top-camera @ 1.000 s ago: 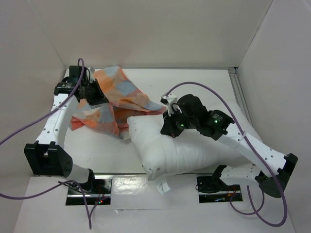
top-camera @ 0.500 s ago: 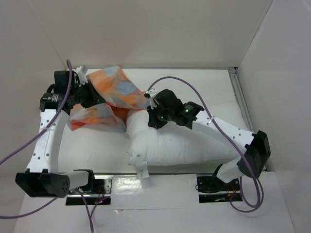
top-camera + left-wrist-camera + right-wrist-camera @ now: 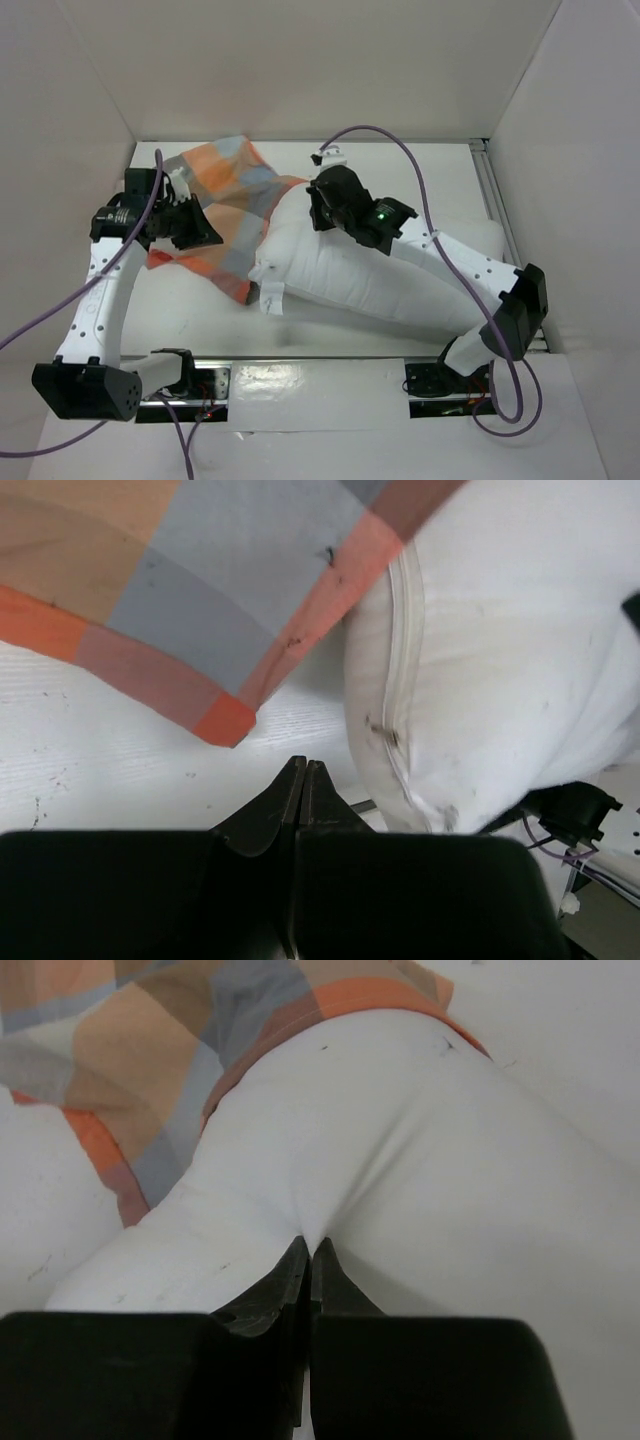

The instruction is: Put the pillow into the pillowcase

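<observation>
Partly, the pillowcase [image 3: 225, 190] hides the pillow [image 3: 330, 275]'s far-left corner, mid-table. The right gripper [image 3: 305, 1245] pinches pillow fabric. The left gripper [image 3: 303, 770] is closed, empty, beside the pillowcase's hem, with bare table [image 3: 190, 320] nearer.

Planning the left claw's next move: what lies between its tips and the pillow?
In the left wrist view, only bare table separates the shut left claw from the pillow; the pillowcase corner sits just left of that gap.
</observation>
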You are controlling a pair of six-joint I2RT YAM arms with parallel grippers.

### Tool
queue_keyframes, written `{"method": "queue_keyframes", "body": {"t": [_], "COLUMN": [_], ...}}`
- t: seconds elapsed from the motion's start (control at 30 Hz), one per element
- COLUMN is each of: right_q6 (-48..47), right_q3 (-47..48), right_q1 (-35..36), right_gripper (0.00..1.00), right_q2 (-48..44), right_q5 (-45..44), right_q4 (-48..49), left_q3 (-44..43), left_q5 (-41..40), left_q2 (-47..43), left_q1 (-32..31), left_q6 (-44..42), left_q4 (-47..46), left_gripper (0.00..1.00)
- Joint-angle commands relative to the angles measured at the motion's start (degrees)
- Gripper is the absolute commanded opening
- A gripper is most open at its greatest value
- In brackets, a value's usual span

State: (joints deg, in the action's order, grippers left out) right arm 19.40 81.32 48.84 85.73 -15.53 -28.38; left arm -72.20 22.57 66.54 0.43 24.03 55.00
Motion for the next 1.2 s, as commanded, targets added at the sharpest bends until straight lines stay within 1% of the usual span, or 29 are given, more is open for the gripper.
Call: {"method": "queue_keyframes", "body": {"t": [0.0, 0.07, 0.17, 0.2, 0.23, 0.27, 0.3, 0.33, 0.37, 0.4, 0.43, 0.47, 0.5, 0.53, 0.57, 0.6, 0.7, 0.77, 0.83, 0.9, 0.93, 1.17], "right_q6": [4.7, 4.7, 3.5, 3.0, 2.5, 1.7, 1.2, 0.6, 0.6, 0.6, -0.1, -0.1, -1.3, -1.8, -1.8, -2.8, -4.0, -4.0, -4.0, -4.0, -4.0, -4.0], "right_q3": [5.3, 5.9, 5.3, 4.2, 0.8, -1.2, -3.0, -6.0, -7.0, -7.6, -7.6, -8.2, -8.2, -8.9, -8.9, -8.9, -8.9, -9.4, -10.0, -10.6, -11.3, -12.9], "right_q1": [-1.5, -2.7, -2.7, -2.7, -2.7, -2.7, -3.2, -3.2, -3.2, -3.2, -3.2, -3.2, -3.2, -3.2, -3.2, -3.7, -3.8, -4.3, -4.8, -5.5, -5.5, -9.0], "right_gripper": [0.00, 0.00, 0.00, 0.00, 0.00, 0.00, 0.00, 0.00, 0.00, 0.00, 0.00, 0.00, 0.00, 0.00, 0.00, 0.00, 0.00, 0.00, 0.00, 0.00, 0.00, 0.00], "right_q2": [2.3, 3.6, 5.2, 4.6, 3.8, 2.8, 0.9, 0.1, -0.6, -1.2, -1.8, -1.8, -2.3, -2.3, -2.3, -2.8, -2.9, -2.9, -3.4, -3.9, -3.9, -5.6], "right_q5": [-6.8, -6.3, -4.5, -3.5, -2.5, 0.0, 1.3, 2.3, 3.0, 4.1, 4.1, 4.6, 6.2, 6.2, 7.3, 8.1, 8.6, 9.2, 9.2, 9.7, 10.3, 13.4], "right_q4": [11.8, 13.1, 12.4, 12.4, 13.8, 14.8, 15.4, 15.9, 15.9, 15.9, 15.9, 15.9, 15.9, 15.9, 15.3, 15.3, 14.1, 14.1, 14.1, 14.1, 14.1, 14.1], "left_q3": [-1.1, -1.1, -1.1, 1.3, 3.1, 4.9, 8.3, 10.0, 11.5, 13.0, 15.7, 16.6, 17.1, 17.1, 17.1, 17.1, 16.6, 15.1, 14.4, 13.8, 12.9, 8.9], "left_q5": [2.2, 2.2, 0.6, -0.5, -2.1, -3.1, -4.0, -5.9, -6.5, -6.5, -6.0, -6.5, -8.0, -9.6, -12.3, -13.4, -14.9, -16.6, -20.2, -23.4, -24.1, -29.1], "left_q2": [-2.4, -3.0, -3.0, -3.0, -3.0, -2.1, -0.5, 0.4, 1.2, 1.9, 3.1, 3.7, 4.5, 5.4, 7.7, 8.8, 12.7, 14.7, 18.2, 20.5, 22.6, 28.4], "left_q1": [-0.9, -1.4, -1.4, -2.8, -3.3, -3.8, -4.5, -4.5, -5.1, -5.1, -6.1, -7.0, -8.0, -10.0, -10.8, -11.5, -12.9, -15.7, -18.7, -20.4, -21.6, -25.5], "left_q6": [-1.4, -1.4, -1.4, -1.4, -0.8, -0.3, -0.3, 0.7, 1.4, 2.1, 2.6, 2.6, 3.3, 3.3, 3.3, 3.3, 2.7, 2.7, 2.7, 2.7, 3.3, 5.2], "left_q4": [1.5, 1.5, 1.5, 0.7, -0.4, -1.4, -3.7, -5.2, -6.7, -8.6, -10.5, -13.9, -14.8, -15.4, -15.5, -16.0, -16.5, -17.1, -17.1, -17.1, -17.1, -18.8], "left_gripper": [0.00, 0.00, 0.00, 0.00, 0.00, 0.00, 0.05, 0.15, 0.24, 0.37, 0.55, 0.75, 0.81, 0.84, 0.86, 0.86, 0.88, 0.88, 0.89, 0.89, 0.89, 0.89]}}
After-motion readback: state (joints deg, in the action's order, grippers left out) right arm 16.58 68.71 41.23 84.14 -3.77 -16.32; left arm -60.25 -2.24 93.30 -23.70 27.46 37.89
